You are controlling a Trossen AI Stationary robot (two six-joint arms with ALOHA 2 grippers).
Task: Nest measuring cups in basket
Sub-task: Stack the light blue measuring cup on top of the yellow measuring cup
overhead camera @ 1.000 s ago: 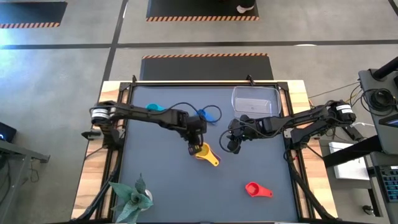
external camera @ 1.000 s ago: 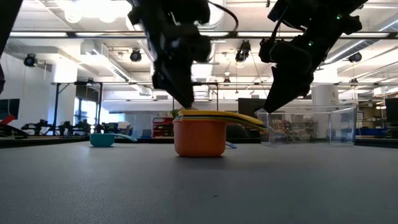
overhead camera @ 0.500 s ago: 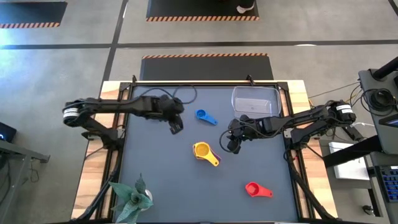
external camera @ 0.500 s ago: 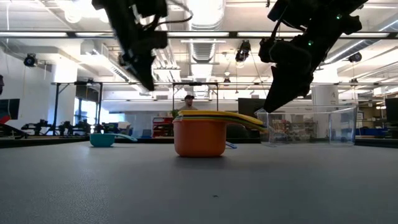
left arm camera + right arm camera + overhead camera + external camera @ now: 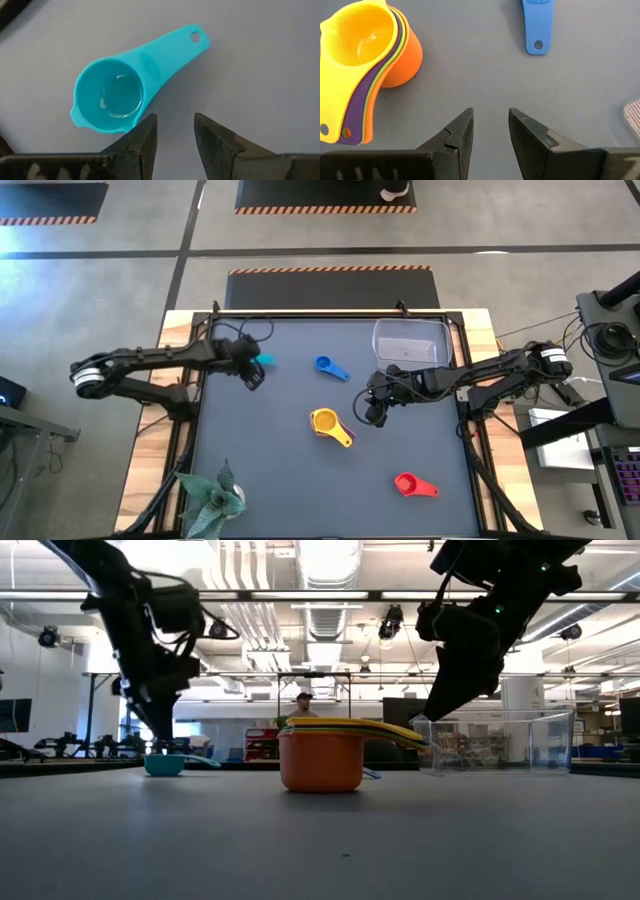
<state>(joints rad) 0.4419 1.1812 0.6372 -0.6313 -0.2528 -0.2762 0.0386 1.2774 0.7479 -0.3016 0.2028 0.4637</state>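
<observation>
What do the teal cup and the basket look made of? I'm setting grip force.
The teal cup looks like moulded plastic with a smooth, slightly glossy finish: light glints inside its bowl, and the handle has a punched hole. The basket seems to be clear, rigid plastic: the table shows through its walls.

A teal cup (image 5: 115, 95) lies on the dark grey table (image 5: 280, 480) at far left. A blue cup (image 5: 329, 367) sits farther right. Mid-table is a nested stack (image 5: 365, 65): yellow on top, then purple, green and orange rims, with an orange body in the low view. A red cup (image 5: 413, 484) lies near right. The basket (image 5: 410, 340) at far right is clear. Both arms are black. A green plant (image 5: 212, 498) stands at the near left corner. Floor mats (image 5: 330, 272) beyond the table carry orange-and-black striped edges.
</observation>
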